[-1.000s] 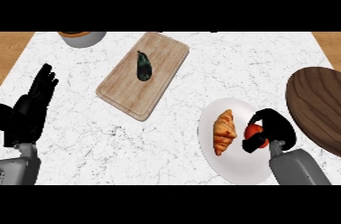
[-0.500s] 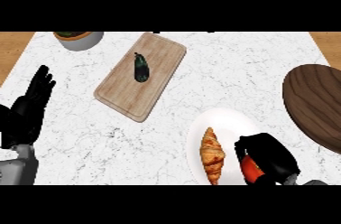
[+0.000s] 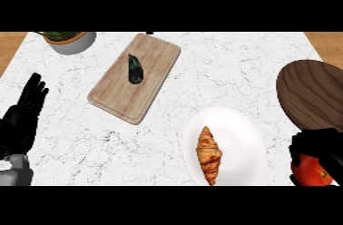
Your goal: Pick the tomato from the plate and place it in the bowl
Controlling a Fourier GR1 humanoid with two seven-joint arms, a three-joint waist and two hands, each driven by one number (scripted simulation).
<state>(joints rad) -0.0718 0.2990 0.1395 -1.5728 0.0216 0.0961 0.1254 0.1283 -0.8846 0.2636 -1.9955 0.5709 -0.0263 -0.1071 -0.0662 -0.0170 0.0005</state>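
Well, the red round tomato (image 3: pixel 313 171) is off the white round plate (image 3: pixel 248 142) — it sits in the black right hand (image 3: pixel 324 144), whose fingers curl over it at the lower right corner, just right of the plate and just below the dark wooden bowl (image 3: pixel 313 93). A golden croissant (image 3: pixel 209 154) lies on the plate. The black left hand (image 3: pixel 22 115) rests at the left edge, fingers straight and up. Farther back, a dark aubergine (image 3: pixel 134 69) lies on a pale wooden cutting board (image 3: pixel 127 97) — beside a grey pot of greens (image 3: pixel 72 40).
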